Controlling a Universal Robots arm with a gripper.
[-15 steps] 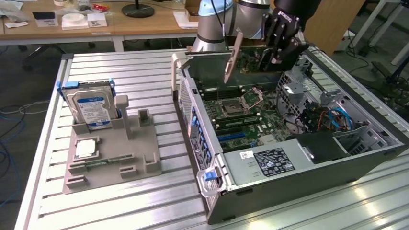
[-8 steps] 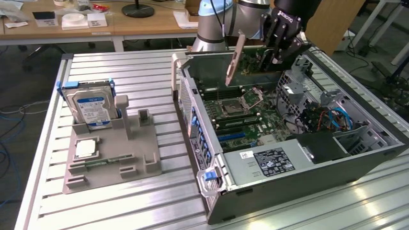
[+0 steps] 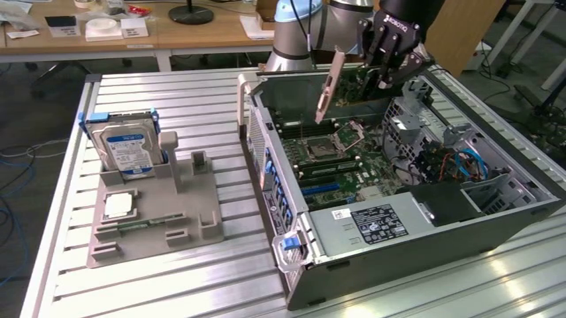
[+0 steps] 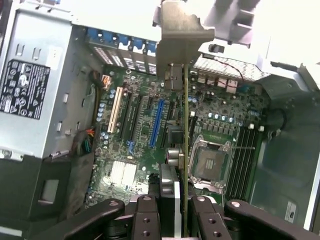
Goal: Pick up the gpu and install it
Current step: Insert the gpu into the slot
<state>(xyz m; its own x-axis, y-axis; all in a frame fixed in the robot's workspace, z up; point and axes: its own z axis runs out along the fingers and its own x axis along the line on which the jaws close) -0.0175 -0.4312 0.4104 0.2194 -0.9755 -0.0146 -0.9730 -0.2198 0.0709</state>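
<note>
My gripper [image 3: 382, 74] is shut on the gpu [image 3: 340, 83], a thin dark card held above the open computer case [image 3: 265, 152]. The card's metal bracket [image 3: 327, 86] hangs down towards the motherboard [image 3: 340, 165]. In the wrist view the gpu [image 4: 186, 145] runs edge-on away from my fingers [image 4: 145, 215], with its bracket [image 4: 180, 35] at the far end. It hovers over the board between the long blue slot [image 4: 157, 125] and the CPU socket [image 4: 207, 162], not touching either. The blue slot [image 3: 323, 187] also lies low on the board in the exterior view.
A power supply [image 3: 372, 222] fills the case's near end, and a drive cage with blue cables [image 3: 464, 165] is at the exterior view's right. On the slatted table a grey fixture [image 3: 203, 199] holds a hard drive [image 3: 128, 149] and a memory stick [image 3: 142, 224].
</note>
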